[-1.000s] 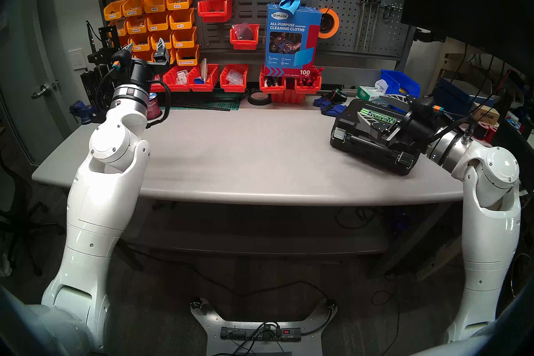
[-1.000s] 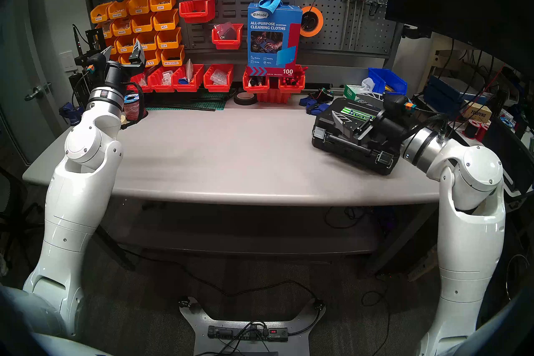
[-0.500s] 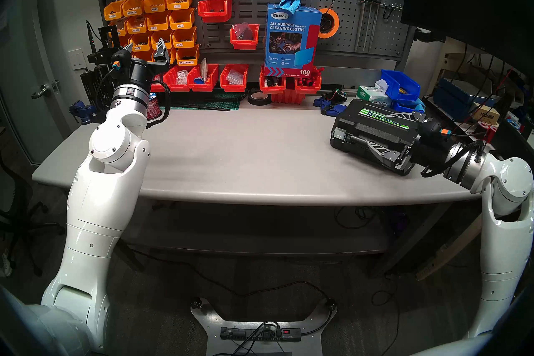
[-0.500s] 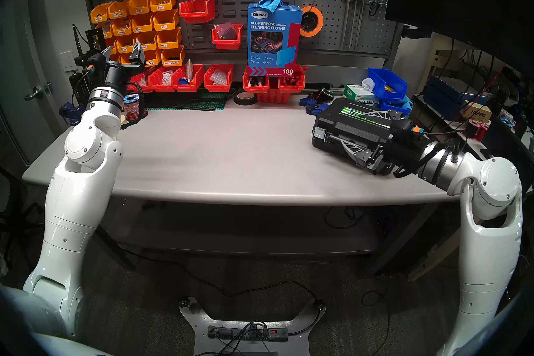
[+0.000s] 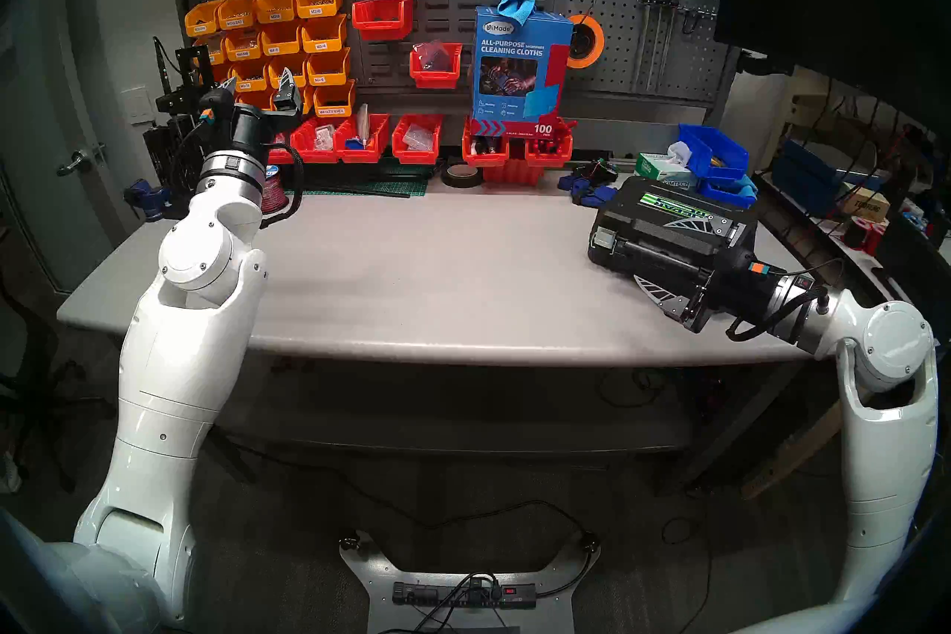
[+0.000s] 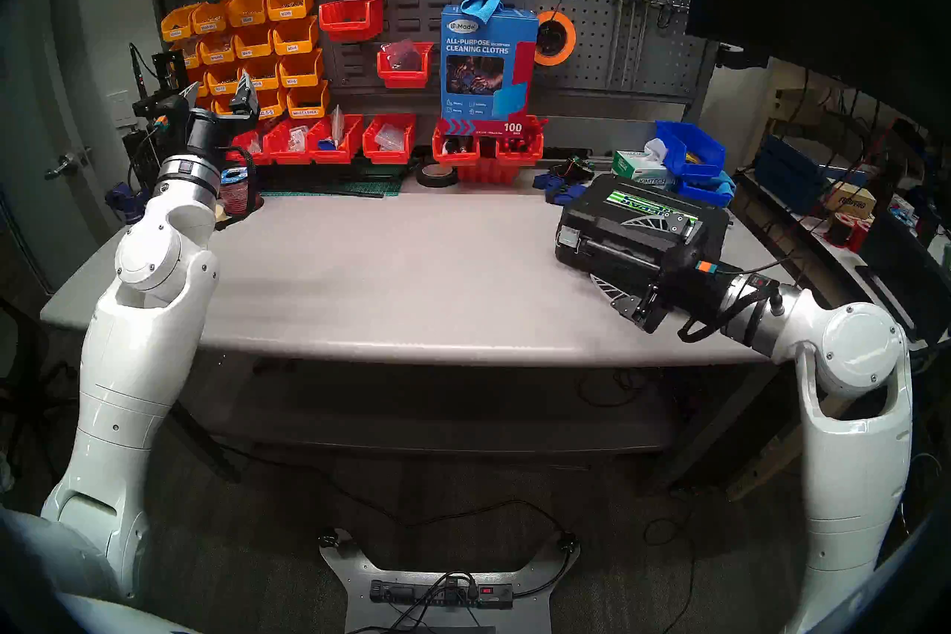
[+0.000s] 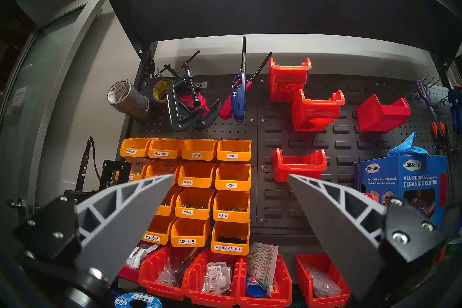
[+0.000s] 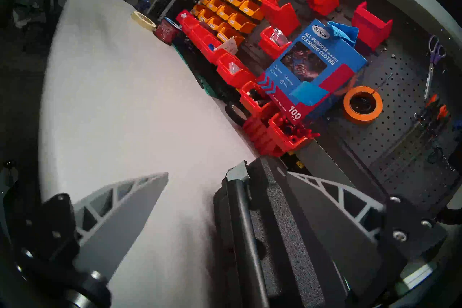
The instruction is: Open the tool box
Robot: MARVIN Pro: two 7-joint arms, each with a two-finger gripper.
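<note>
In the head stereo left view, the tool box (image 5: pixel 664 226) is being kept shut on the gray table (image 5: pixel 422 278), near the table's right edge and just in front of the blue bins (image 5: pixel 715 154) and a tissue box (image 5: pixel 664 167). A silver latch (image 5: pixel 603 239) is being shown at its left front corner. The right gripper (image 5: pixel 669 257) is being held wide at the tool box's right front corner, one finger over the lid, the other low in front of it over bare table. Left of the tool box, a broad stretch of table is being left free. The left gripper (image 5: pixel 260 85) is being held wide apart, raised well left of the tool box, holding nothing. The red bins (image 5: pixel 360 139) along the back are being filled with small bagged parts.

In the head stereo right view, the same layout is being shown.

In the left wrist view, the orange bins (image 7: pixel 197 205), some holding screws, are being framed between the spread fingers (image 7: pixel 130 212).

In the right wrist view, the tool box's handle (image 8: pixel 246 220) is being seen between the spread fingers, one finger (image 8: pixel 322 212) over the lid; whether it is touching cannot be told.
</note>
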